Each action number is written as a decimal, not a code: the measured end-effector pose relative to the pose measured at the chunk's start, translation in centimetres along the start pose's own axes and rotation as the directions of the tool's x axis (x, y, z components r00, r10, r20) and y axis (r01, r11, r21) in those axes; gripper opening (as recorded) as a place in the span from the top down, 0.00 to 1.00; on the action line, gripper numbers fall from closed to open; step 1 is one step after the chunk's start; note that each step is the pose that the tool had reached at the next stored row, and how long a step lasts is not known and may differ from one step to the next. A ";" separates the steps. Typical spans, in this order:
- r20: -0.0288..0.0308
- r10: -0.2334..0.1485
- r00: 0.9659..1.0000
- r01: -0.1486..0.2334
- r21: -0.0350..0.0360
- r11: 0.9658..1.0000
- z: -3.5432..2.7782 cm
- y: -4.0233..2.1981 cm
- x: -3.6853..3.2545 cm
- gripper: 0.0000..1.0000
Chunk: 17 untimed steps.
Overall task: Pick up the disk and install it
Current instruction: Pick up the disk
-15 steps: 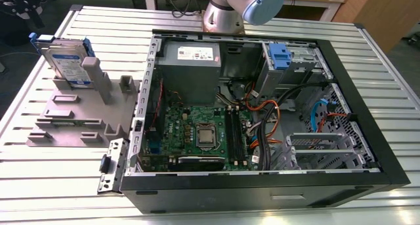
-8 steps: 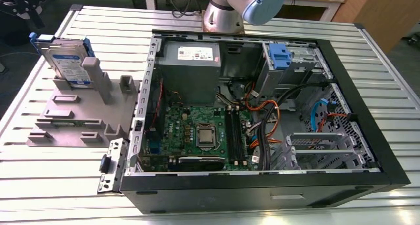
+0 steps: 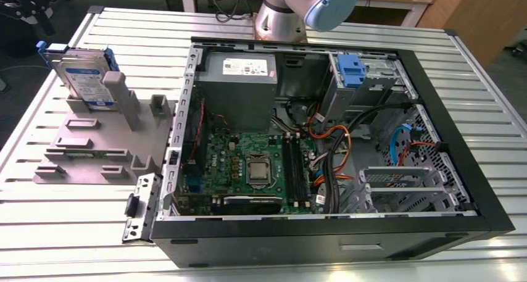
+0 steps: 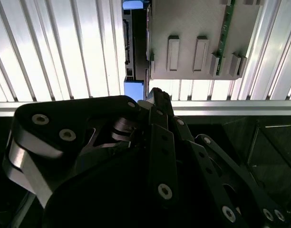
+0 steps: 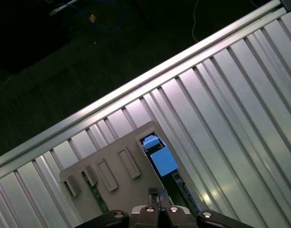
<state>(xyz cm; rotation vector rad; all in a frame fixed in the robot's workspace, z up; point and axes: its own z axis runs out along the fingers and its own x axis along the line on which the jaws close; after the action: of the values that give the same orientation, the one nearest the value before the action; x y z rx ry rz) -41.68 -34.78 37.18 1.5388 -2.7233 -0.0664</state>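
Gripper (image 5: 157, 193) hovers over ribbed metal table (image 5: 240, 95), dark floor (image 5: 64, 71) beyond.

A robotics lab: ribbed aluminium worktable (image 3: 82, 232), opened computer case (image 3: 329, 242), robot arm (image 3: 305, 7).

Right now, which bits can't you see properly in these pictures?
Flat silver hard drive with blue rails: exterior view, lower corner hidden behind an upright post of the grey plastic holder.
Same drive, second wrist view: seen edge-on, one end cut off by the picture edge.
Its label's print: too small, exterior view.
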 end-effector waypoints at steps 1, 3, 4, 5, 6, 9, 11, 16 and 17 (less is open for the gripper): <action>0.000 0.000 1.000 0.000 0.000 1.000 0.00 0.00 0.00 0.89; 0.000 0.000 1.000 0.000 0.000 1.000 0.00 0.00 0.00 0.89; 0.000 0.000 1.000 0.000 0.000 1.000 0.00 0.00 0.00 0.89; 0.000 -0.001 1.000 0.001 0.000 1.000 0.00 0.00 0.00 0.89; 0.000 -0.002 1.000 0.002 0.000 1.000 0.00 0.00 0.00 0.89; 0.000 -0.011 1.000 0.011 0.000 1.000 0.00 0.01 0.00 0.89; -0.001 -0.022 1.000 0.022 0.000 1.000 0.00 0.01 0.00 0.89; -0.004 -0.086 0.996 0.086 -0.001 0.996 0.01 0.00 0.00 0.89; -0.004 -0.101 0.995 0.101 -0.001 0.995 0.01 0.00 0.00 0.89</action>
<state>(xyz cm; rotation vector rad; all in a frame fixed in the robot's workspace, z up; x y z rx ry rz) -41.69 -34.78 37.18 1.6740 -2.6399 -0.0653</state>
